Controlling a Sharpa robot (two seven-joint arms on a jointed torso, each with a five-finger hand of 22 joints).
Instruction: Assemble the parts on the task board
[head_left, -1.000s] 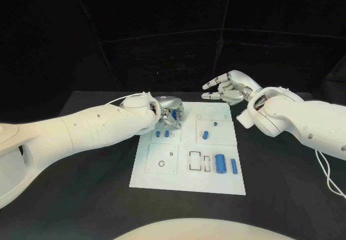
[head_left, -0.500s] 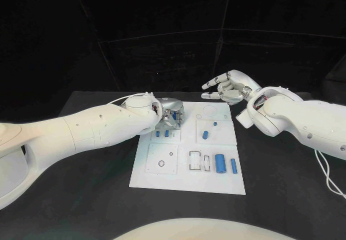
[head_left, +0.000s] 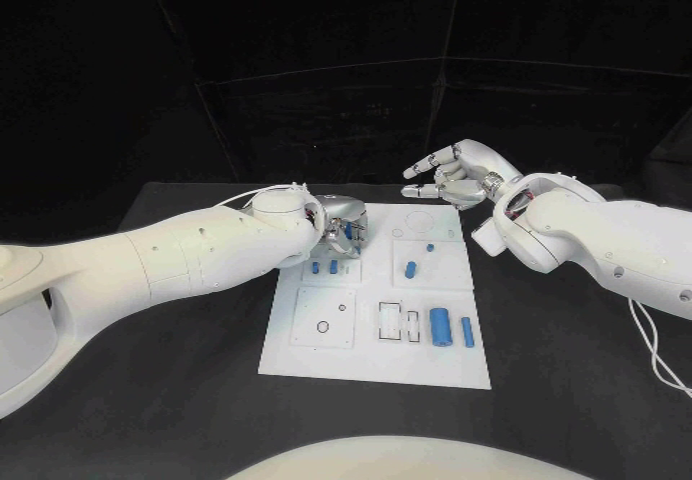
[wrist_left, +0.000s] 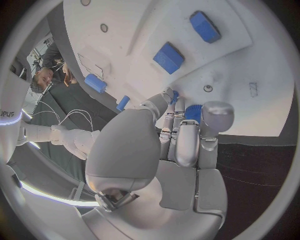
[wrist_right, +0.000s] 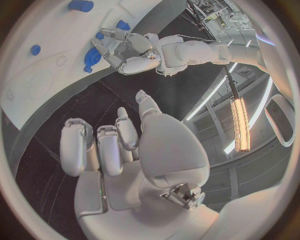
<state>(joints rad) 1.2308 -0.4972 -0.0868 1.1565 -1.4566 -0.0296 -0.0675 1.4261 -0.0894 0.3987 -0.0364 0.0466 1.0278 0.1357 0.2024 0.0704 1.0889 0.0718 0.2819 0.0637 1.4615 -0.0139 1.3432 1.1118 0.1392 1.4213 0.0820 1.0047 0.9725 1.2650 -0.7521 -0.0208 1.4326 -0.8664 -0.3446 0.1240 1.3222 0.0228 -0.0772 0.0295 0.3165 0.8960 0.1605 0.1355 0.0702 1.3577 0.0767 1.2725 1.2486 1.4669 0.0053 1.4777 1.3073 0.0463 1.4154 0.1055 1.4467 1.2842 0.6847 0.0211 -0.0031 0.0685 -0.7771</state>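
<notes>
The white task board (head_left: 320, 358) lies mid-table. My left hand (head_left: 339, 224) hovers over its far left corner, fingers curled in, pinching a small blue part (head_left: 348, 231); in the left wrist view that part (wrist_left: 193, 112) sits between the fingertips of the left hand (wrist_left: 181, 140). Two small blue parts (head_left: 325, 267) lie just below the hand. More blue parts lie mid-board (head_left: 413, 268) and at the near right, a thick cylinder (head_left: 440, 325) beside a thinner one (head_left: 467, 331). My right hand (head_left: 459, 176) is raised beyond the board's far edge, holding nothing, fingers loosely apart.
Black table (head_left: 159, 400) surrounds the board on all sides. Small round holes (head_left: 326, 318) mark the board's near left square. My right forearm (head_left: 577, 235) hangs over the table to the right of the board.
My left hand has edged slightly farther over the board's far left corner with the part. The right hand has stayed in place.
</notes>
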